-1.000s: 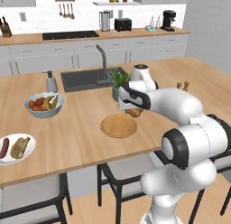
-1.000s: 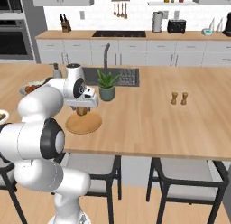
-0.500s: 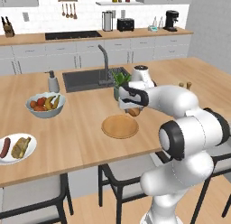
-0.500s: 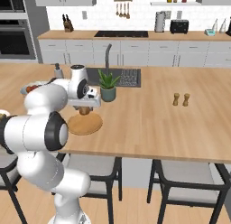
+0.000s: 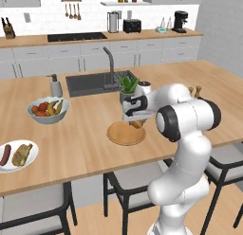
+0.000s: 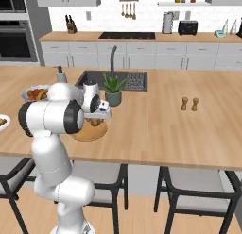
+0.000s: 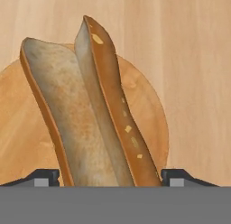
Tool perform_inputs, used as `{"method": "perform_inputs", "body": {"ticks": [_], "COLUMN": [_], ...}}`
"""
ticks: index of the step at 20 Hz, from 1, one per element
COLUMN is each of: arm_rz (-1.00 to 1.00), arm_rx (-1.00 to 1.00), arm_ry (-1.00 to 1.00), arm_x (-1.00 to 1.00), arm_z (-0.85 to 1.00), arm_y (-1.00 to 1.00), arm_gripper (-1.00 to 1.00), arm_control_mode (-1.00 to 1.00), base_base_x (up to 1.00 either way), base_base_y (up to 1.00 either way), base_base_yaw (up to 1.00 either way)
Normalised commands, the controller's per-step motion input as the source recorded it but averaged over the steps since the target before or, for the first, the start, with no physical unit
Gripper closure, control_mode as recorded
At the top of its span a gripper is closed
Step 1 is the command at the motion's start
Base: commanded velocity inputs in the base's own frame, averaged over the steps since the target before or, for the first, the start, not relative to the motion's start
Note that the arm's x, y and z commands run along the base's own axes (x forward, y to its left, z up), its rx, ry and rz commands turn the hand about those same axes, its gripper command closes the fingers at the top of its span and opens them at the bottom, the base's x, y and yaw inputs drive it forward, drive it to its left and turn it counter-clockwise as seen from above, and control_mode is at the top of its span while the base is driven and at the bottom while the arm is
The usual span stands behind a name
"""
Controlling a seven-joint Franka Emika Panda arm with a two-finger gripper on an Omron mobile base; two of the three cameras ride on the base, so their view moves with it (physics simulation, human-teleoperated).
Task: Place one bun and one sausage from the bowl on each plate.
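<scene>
My gripper (image 5: 136,120) is shut on a split, toasted bun (image 5: 138,124) and holds it just above the far right part of the tan wooden plate (image 5: 121,135) on the island counter. In the hand view the bun (image 7: 90,105) stands between the two finger tips (image 7: 43,177), with the tan plate (image 7: 146,96) right beneath it. The right base view shows the gripper (image 6: 97,118), the bun (image 6: 96,122) and the plate (image 6: 83,133) the same way. At the counter's left edge a pale dish (image 5: 29,163) holds a sausage (image 5: 5,154) and another bun (image 5: 22,154). It is the white plate.
A pale-blue fruit bowl (image 5: 47,110) stands left of the sink (image 5: 90,82). A potted plant (image 5: 127,85) is just behind the gripper, and a soap dispenser (image 5: 55,85) is near the sink. Salt and pepper shakers (image 6: 189,104) stand to the right. Stools line the counter's near edge.
My gripper has sunk slightly toward the tan plate with the bun still in it. The arm's elbow has swung away from the cameras.
</scene>
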Motion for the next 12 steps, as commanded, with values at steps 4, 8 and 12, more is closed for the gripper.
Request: {"method": "perform_inputs", "body": {"ticks": [4,8,12], "arm_rz": [0.0,0.0,0.0], "arm_rx": [0.0,0.0,0.0], "arm_ry": [0.0,0.0,0.0], "arm_x": [0.28,0.16,0.04], "arm_z": [-0.49,-0.38,-0.11], "arm_y": [0.01,0.0,0.0], "arm_gripper": [1.0,1.0,-1.0], "arm_control_mode": [-1.0,-1.0,-1.0], "base_base_x": [0.0,0.0,0.0], "base_base_y": [0.0,0.0,0.0], "base_base_yaw": [0.0,0.0,0.0]}}
